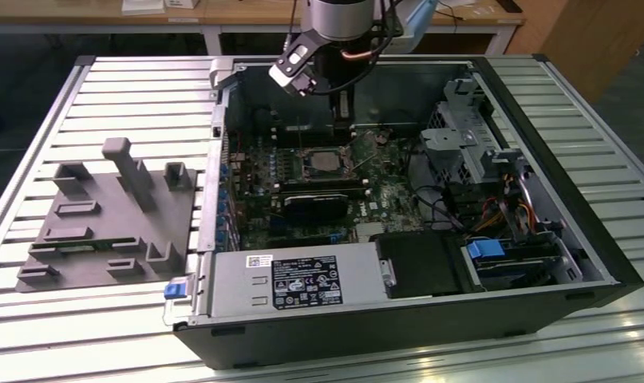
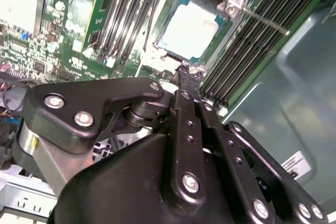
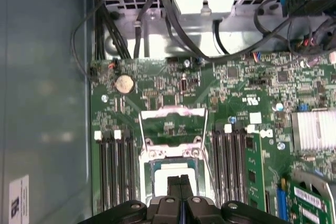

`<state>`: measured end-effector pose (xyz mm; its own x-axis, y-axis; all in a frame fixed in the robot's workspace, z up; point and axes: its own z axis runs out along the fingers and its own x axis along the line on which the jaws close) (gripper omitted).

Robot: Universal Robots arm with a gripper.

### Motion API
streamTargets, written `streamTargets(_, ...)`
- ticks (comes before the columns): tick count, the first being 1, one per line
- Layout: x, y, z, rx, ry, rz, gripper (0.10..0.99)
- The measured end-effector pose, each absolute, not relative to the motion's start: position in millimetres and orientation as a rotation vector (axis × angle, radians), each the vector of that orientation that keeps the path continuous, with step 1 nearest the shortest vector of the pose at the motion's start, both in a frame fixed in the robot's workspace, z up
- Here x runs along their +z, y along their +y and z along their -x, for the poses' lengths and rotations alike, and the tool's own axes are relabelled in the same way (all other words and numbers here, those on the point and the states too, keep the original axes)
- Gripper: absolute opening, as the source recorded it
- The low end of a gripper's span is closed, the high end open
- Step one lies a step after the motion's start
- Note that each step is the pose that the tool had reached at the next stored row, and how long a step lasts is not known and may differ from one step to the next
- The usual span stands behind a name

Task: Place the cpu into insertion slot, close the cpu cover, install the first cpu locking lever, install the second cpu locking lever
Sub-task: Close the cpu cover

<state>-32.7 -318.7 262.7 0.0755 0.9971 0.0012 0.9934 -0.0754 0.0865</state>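
I am looking down into the open computer case [image 1: 428, 323]. It is lying on its side on the slatted surface [image 1: 120, 88], so the green board is facing up and the arm can come at it from above.

The gripper [image 3: 180, 181] is hanging just over the insertion slot [image 1: 322, 161]. Its fingers [image 3: 173, 187] are pressed narrow against each other with nothing between them. The cpu [image 2: 189, 27] is lying flat inside the slot, pale metal top up and edges square to the rim, so I am judging the first step done.

The fingertips are sitting at the near edge of the chip; whether they are touching it I cannot tell. Closed like this, they are making one slim probe, which suits pushing a thin part better than gripping one.

The cpu cover [image 3: 172, 121] is standing swung open on the far side of the socket from the fingers. Its window is showing board through it, and the chip is left bare. A locking lever [image 2: 262, 18] is angling away across the memory slots [image 2: 252, 45] and seems released, so I am reading the chip as unclamped.

Off to the exterior view's left, a grey fixture [image 1: 108, 215] is resting on the surface beside the case, well apart from the work.
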Motion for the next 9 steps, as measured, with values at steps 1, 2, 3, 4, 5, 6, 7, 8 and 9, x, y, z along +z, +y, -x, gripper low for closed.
streamTargets(1, 262.7, -318.7, 30.7, 0.092, 2.092, -2.257, 0.106)
streamTargets(2, 262.7, -318.6, 28.7, 0.092, 2.092, -2.257, 0.106)
streamTargets(3, 262.7, -318.6, 26.5, 0.092, 2.092, -2.257, 0.106)
streamTargets(4, 262.7, -318.7, 24.6, 0.092, 2.092, -2.257, 0.106)
streamTargets(5, 262.7, -318.7, 22.6, 0.092, 2.092, -2.257, 0.106)
streamTargets(6, 262.7, -318.6, 20.7, 0.092, 2.092, -2.257, 0.106)
streamTargets(7, 262.6, -318.6, 18.8, 0.092, 2.092, -2.257, 0.106)
streamTargets(8, 262.7, -318.7, 16.8, 0.092, 2.092, -2.257, 0.106)
streamTargets(9, 262.6, -318.6, 14.7, 0.092, 2.092, -2.257, 0.106)
